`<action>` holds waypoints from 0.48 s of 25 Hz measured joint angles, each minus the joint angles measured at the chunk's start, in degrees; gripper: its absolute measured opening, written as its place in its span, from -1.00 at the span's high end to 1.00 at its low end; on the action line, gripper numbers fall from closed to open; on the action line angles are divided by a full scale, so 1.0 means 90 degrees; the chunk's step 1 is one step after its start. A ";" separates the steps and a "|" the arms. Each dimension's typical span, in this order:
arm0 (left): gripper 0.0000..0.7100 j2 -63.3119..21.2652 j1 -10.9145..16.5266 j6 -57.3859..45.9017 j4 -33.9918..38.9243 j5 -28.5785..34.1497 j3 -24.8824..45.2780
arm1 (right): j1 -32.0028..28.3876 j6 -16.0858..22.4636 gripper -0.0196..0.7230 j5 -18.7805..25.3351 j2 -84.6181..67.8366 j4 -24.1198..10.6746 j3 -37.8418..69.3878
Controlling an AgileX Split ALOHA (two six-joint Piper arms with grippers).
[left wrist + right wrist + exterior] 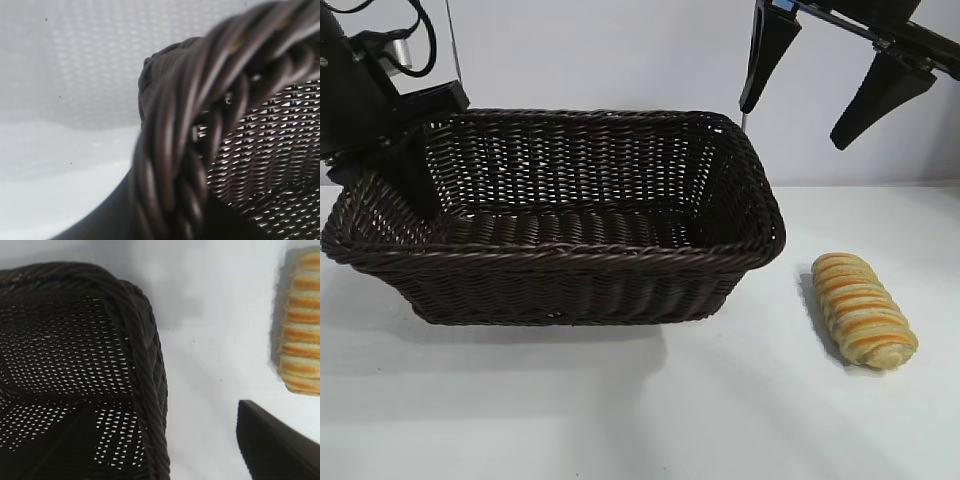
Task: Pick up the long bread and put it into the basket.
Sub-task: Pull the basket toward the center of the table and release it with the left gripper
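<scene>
Nothing is done yet: the long bread [864,310] lies on the table [620,420] beside the basket [570,255] (nothing inside it), my right claw [820,90] hangs spread wide above, and my left claw [395,175] grips the basket's rim.

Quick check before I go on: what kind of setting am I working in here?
Most likely a lab or test bench, not a kitchen: a bare white table, a plain pale wall behind it, and only a basket and a bread laid out.
</scene>
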 joint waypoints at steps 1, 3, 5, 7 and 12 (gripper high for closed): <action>0.71 0.0052 0.0000 0.0032 0.0000 0.0000 0.0000 | 0.0000 0.0000 -0.56 0.0000 0.0000 0.0000 0.0000; 0.71 0.0145 0.0000 0.0053 0.0000 -0.0022 0.0000 | 0.0000 0.0000 -0.56 0.0000 0.0000 0.0000 0.0000; 0.71 0.0213 0.0000 0.0114 -0.0007 -0.0062 0.0000 | 0.0000 0.0000 -0.56 0.0000 0.0000 0.0000 0.0000; 0.71 0.0279 0.0000 0.0226 -0.0012 -0.0092 0.0000 | 0.0000 0.0000 -0.56 0.0000 0.0000 0.0000 0.0000; 0.71 0.0401 0.0000 0.0319 -0.0025 -0.0111 0.0000 | 0.0000 -0.0002 -0.56 0.0000 0.0000 0.0005 0.0000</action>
